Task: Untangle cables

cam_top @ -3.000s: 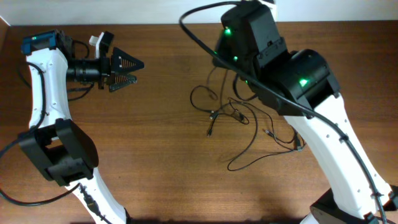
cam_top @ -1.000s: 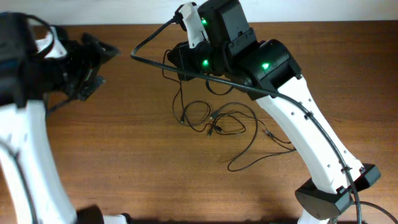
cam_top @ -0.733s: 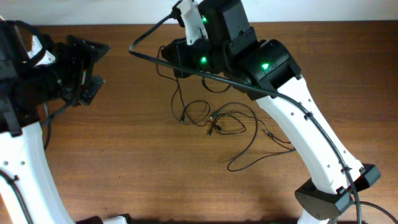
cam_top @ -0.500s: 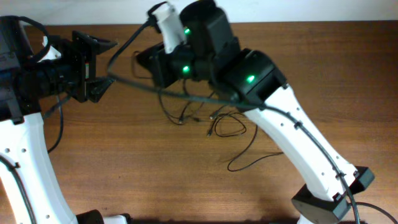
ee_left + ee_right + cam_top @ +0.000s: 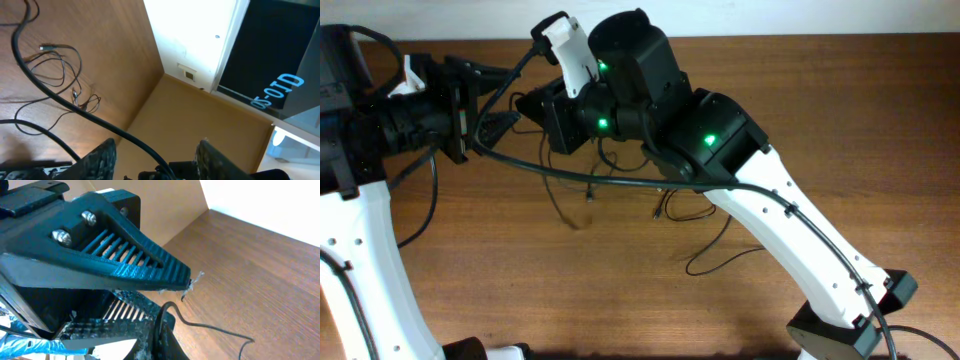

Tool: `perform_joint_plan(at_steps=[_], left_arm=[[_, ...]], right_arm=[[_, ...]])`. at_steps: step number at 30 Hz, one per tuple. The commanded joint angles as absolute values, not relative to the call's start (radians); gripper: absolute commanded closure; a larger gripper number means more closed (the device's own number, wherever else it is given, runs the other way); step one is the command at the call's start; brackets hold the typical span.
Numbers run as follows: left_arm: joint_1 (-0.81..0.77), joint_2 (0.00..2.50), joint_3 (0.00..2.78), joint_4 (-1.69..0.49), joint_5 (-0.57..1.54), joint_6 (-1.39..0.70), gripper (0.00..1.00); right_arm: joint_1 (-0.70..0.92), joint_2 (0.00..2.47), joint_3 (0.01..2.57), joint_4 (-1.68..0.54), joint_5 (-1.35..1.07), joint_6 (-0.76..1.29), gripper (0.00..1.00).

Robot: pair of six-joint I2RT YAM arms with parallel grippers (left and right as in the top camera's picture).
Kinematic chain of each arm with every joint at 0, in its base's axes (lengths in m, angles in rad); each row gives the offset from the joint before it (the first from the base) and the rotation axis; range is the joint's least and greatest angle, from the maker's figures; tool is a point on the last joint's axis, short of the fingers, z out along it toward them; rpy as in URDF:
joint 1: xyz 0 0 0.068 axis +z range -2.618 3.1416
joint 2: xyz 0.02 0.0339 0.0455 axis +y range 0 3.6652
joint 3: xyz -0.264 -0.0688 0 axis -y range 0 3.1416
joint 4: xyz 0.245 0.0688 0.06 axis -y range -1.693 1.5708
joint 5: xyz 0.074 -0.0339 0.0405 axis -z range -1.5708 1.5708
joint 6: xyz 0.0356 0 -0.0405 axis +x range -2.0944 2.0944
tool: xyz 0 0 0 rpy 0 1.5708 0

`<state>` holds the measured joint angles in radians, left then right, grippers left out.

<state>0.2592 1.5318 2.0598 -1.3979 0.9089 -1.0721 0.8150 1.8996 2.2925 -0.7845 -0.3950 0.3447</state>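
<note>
The thin black cables (image 5: 672,203) lie tangled mid-table, with one loop (image 5: 712,258) trailing toward the front. My right gripper (image 5: 523,104) has reached far left and is shut on one cable (image 5: 205,326), whose strand (image 5: 576,188) hangs from it down to the table. My left gripper (image 5: 510,96) is open and empty, right in front of the right gripper. Its ribbed fingers (image 5: 167,300) fill the right wrist view. The left wrist view shows the tangle (image 5: 60,65) far off, and a thick arm cable (image 5: 100,127) crossing between my open left fingers (image 5: 155,157).
The right arm (image 5: 720,150) stretches diagonally over the table's middle, with its thick black hose (image 5: 620,182) sagging above the wood. The left arm (image 5: 360,230) stands along the left edge. A white wall runs behind the table's back edge (image 5: 820,38).
The right arm has swung left with a cable in its gripper, dragging the tangle left and lifting a strand. The left gripper has turned toward it and the two have closed up.
</note>
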Motion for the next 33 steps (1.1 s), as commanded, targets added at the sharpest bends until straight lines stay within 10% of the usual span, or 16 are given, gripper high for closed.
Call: perform_joint_plan(at_steps=[1, 17, 27, 33], left_arm=[[0.258, 1.541, 2.059, -1.378, 0.86, -1.096, 0.56], [0.258, 1.576, 2.059, -1.366, 0.899, -1.099, 0.67], [0.258, 1.576, 2.059, -1.385, 1.016, -1.098, 0.48], [0.258, 1.578, 2.059, -1.388, 0.98, -1.099, 0.6]], right_arm=[[0.819, 1.901, 2.294, -0.78, -0.416, 0.356, 0.96], [0.825, 1.901, 2.294, -0.769, -0.419, 0.356, 0.96], [0.825, 1.902, 2.294, -0.77, -0.419, 0.355, 0.96], [0.825, 1.902, 2.294, -0.77, -0.419, 0.355, 0.96]])
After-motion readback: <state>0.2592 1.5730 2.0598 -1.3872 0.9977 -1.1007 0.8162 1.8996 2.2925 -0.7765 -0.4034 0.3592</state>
